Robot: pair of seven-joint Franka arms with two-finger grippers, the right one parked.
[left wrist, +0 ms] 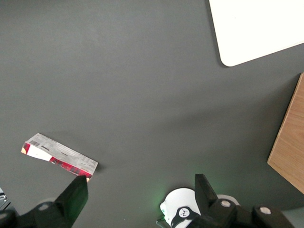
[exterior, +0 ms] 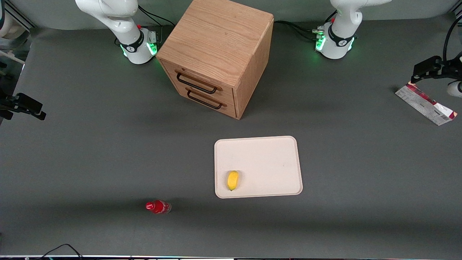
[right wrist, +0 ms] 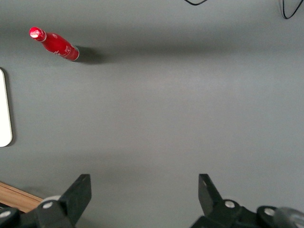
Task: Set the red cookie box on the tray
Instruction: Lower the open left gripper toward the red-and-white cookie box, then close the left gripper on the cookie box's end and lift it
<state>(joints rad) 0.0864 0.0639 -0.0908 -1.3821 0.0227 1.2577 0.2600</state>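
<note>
The fingers [left wrist: 76,197] of the left gripper [left wrist: 137,192] stand spread apart, holding nothing, seemingly hovering above the red cookie box [exterior: 426,104], which lies flat on the tabletop [exterior: 108,155] toward the working arm's end, well apart from the tray [exterior: 267,159] holding a small yellow fruit [exterior: 232,180].

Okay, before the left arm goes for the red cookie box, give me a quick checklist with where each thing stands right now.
1. Fingers apart: ok. The gripper is open, nothing between its fingers.
2. Box reachable: ok. The red cookie box lies flat on the table at the working arm's end, nothing on it.
3. Gripper lined up over the box: not ok. The box sits off to one side of the fingers, not between them.
4. Room on the tray: ok. The tray holds only a small yellow fruit near one corner.
5. Path from box to tray: ok. Bare table; the wooden cabinet stands farther from the front camera.
</note>
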